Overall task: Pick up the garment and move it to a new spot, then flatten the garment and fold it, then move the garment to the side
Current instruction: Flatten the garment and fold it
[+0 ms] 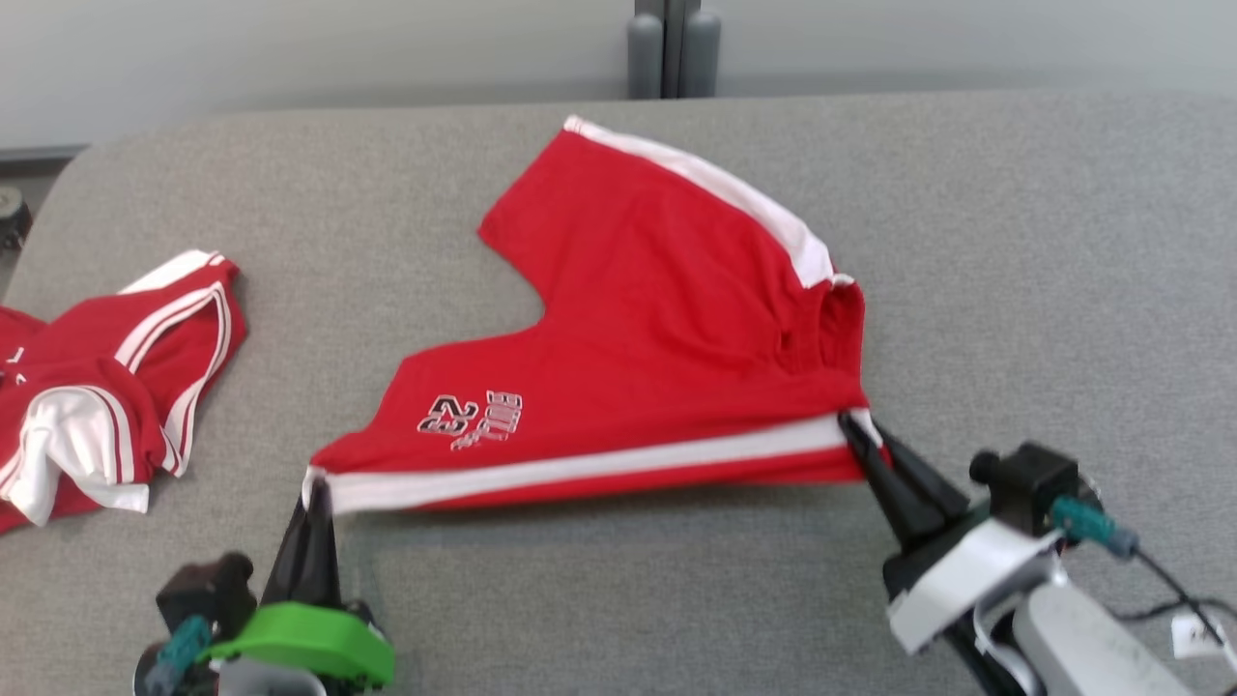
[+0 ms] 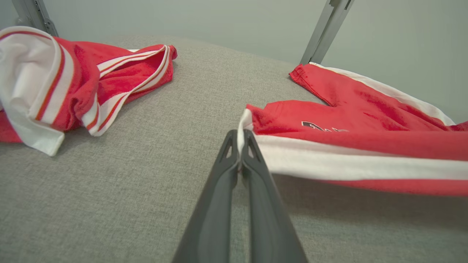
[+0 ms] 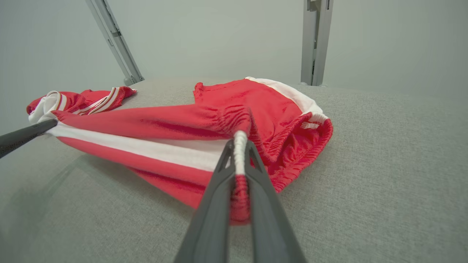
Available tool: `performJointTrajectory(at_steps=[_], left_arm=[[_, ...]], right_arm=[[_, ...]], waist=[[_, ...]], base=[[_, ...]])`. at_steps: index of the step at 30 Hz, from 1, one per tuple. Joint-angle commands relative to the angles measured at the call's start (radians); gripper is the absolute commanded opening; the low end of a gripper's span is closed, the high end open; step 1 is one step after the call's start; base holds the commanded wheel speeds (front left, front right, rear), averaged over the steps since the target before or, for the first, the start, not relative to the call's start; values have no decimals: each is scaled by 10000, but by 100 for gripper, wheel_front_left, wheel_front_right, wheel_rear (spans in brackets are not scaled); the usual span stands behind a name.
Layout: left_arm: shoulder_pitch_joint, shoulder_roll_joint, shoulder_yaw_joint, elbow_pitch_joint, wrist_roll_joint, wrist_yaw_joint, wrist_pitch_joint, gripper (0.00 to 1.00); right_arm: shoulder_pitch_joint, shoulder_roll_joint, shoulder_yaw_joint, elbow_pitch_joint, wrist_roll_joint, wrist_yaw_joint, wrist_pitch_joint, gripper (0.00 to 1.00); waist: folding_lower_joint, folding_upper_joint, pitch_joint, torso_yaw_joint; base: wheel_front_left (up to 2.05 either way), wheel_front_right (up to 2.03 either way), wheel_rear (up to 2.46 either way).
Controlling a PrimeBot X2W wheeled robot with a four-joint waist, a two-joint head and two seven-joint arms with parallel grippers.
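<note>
The red shorts w/ white side stripes [image 1: 657, 319], printed w/ a small number-and-letter logo, are lying approx. mid-way across the grey fabric-covered table [image 1: 1015, 242]. One leg is pointing to the far side; the other is stretching toward the robot's left. The near edge, w/ its white stripe, is hanging taut btwn the two grippers, raised a little off the surface and casting a shadow under it. At the leg-hem corner the left gripper [image 1: 314, 495] is pinching the stripe, fingers closed tight on the cloth. At the waistband end the right gripper [image 1: 852, 425] is clamping bunched red and white fabric, fingers pressed together on it. A crumpled red-and-white garment [image 1: 106, 387] is sitting at the table's left edge, well apart from the shorts.
</note>
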Motion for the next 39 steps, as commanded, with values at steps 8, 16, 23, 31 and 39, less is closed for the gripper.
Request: performJointTrajectory(at_steps=[8,16,23,31,39], left_arm=[[1702,95,279,-732,-187,215,-36,0],[741,80,-109,-1314,378,161,-36,0],[-2211,148,-752,-536,1138,21,-23,0],[-4845,634,-1673,787,1432,-4,-23,0],[-6729,1055,-2155,2144,1567,4,-23,0]], right_arm=[[2172,226,-138,-475,245,-41,-25,0],[2081,578,-580,-992,308,-40,-25,0],[618,1340,-1227,-774,458,-31,-23,0],[-526,2043,-1738,-653,288,-29,-24,0],[-1048,2347,-1890,-825,191,-29,-24,0]], waist=[[0,-1,-1066,-288],[0,-1,-222,-657],[0,-1,1454,-1175],[0,-1,2824,-1743],[0,-1,3662,-2263]], base=[[0,0,0],[0,0,0],[0,0,0],[0,0,0],[0,0,0]])
